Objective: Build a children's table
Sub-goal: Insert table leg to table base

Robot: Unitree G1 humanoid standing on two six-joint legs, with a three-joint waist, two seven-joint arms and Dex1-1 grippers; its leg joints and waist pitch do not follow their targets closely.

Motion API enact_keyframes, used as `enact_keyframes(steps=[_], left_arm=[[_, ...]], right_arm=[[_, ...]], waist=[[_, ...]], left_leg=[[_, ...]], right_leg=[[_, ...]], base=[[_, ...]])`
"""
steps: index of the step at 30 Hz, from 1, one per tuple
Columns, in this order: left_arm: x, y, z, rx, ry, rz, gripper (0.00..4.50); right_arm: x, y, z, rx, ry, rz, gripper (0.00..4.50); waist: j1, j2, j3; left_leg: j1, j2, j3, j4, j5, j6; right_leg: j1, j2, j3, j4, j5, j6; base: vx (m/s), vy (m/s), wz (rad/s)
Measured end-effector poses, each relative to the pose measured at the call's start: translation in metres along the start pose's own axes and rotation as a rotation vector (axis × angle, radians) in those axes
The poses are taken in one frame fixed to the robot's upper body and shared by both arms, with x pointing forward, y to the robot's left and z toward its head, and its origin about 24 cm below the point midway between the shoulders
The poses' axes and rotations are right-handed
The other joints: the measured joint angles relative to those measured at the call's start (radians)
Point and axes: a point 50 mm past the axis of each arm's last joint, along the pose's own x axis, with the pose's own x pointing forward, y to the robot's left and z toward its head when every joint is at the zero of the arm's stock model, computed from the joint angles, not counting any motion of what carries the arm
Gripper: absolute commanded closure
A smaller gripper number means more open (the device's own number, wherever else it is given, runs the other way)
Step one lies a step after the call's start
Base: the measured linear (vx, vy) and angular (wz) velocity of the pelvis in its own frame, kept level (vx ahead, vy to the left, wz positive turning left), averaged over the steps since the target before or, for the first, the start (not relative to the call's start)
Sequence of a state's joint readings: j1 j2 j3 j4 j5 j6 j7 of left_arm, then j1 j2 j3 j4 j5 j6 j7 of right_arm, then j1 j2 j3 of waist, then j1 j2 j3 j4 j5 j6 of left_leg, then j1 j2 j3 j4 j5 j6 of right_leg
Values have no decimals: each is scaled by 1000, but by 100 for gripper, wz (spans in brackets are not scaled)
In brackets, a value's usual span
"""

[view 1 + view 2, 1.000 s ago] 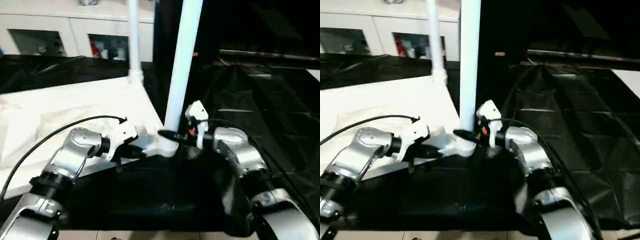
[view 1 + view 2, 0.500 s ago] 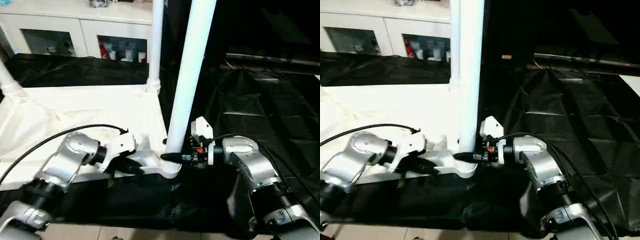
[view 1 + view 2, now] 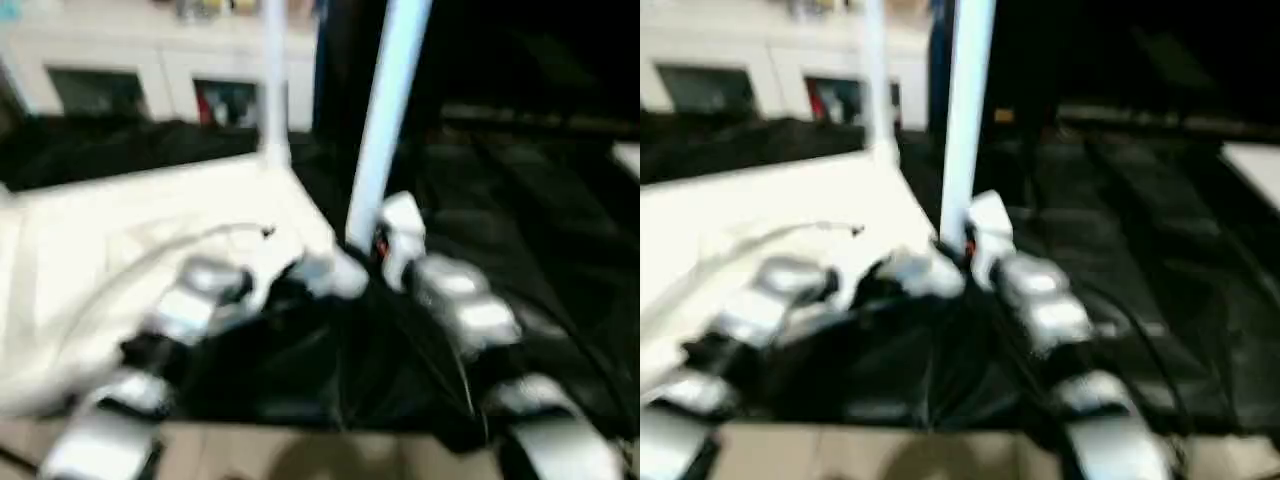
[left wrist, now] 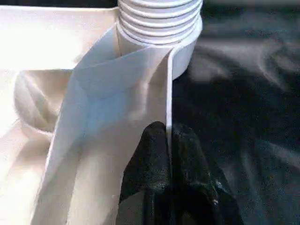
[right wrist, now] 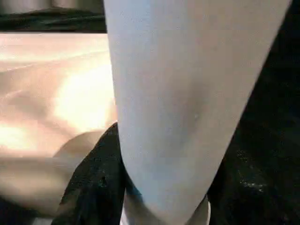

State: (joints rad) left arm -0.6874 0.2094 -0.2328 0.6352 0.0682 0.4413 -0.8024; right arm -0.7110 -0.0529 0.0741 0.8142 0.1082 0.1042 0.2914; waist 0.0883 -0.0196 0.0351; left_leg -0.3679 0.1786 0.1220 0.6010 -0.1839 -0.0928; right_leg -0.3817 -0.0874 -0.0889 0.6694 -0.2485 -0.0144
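The children's table lies upside down, its white top (image 3: 150, 230) on the black-draped work table. One white leg (image 3: 385, 120) stands upright in the near corner socket (image 4: 187, 51), its threaded end (image 4: 159, 18) showing above the socket. A second leg (image 3: 270, 90) stands at the far corner. My left gripper (image 4: 168, 140) is shut on the top's thin rim just beside that socket. My right gripper (image 3: 365, 245) is closed around the base of the near leg, whose tube sits between its black fingers (image 5: 93, 187).
Black cloth (image 3: 520, 200) covers the work table to the right and in front of the top. White cabinets (image 3: 130, 80) stand along the back wall. A strip of pale floor (image 3: 300, 450) runs below the table's near edge.
The whole head picture has shifted and blurred, so the camera moved. Both grippers keep the same hold, left on the rim and right on the leg.
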Motion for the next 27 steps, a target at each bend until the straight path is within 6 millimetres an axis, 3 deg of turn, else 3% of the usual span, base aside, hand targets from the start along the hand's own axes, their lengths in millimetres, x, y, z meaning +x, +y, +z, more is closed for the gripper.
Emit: enact_keyframes(steps=[7, 19, 20, 23, 27], left_arm=[[8, -1, 6, -28, -1, 72, 450], [6, 2, 6, -30, -9, 88, 450], [6, 2, 6, -30, -10, 84, 450], [5, 3, 7, -28, -16, 76, 450], [2, 5, 7, -18, -25, 75, 450]], right_arm=[[15, 10, 7, 42, 2, -172, 261], [19, 14, 8, 45, -31, -153, 261], [18, 13, 8, 53, -40, -141, 205], [16, 11, -1, 93, -22, -123, 185], [15, 8, 1, 112, -37, -77, 145]], waist=[[-2, 3, 1], [-1, 0, 1], [-1, 0, 1], [-1, 0, 3], [-1, 3, 5]], left_leg=[[4, 14, 21, -18, 1, 0], [2, 15, 27, -26, 1, 0], [2, 15, 27, -26, 1, 0], [2, 15, 28, -26, 2, 0], [1, 17, 30, -27, 2, 1]], right_leg=[[4, 6, 1, -25, 14, -2], [2, 6, 4, -29, 14, -1], [2, 6, 4, -30, 14, -1], [0, 6, 4, -30, 14, -1], [-1, 8, 4, -32, 15, -1]], base=[[0, 0, 0], [0, 0, 0], [0, 0, 0], [0, 0, 0], [0, 0, 0]])
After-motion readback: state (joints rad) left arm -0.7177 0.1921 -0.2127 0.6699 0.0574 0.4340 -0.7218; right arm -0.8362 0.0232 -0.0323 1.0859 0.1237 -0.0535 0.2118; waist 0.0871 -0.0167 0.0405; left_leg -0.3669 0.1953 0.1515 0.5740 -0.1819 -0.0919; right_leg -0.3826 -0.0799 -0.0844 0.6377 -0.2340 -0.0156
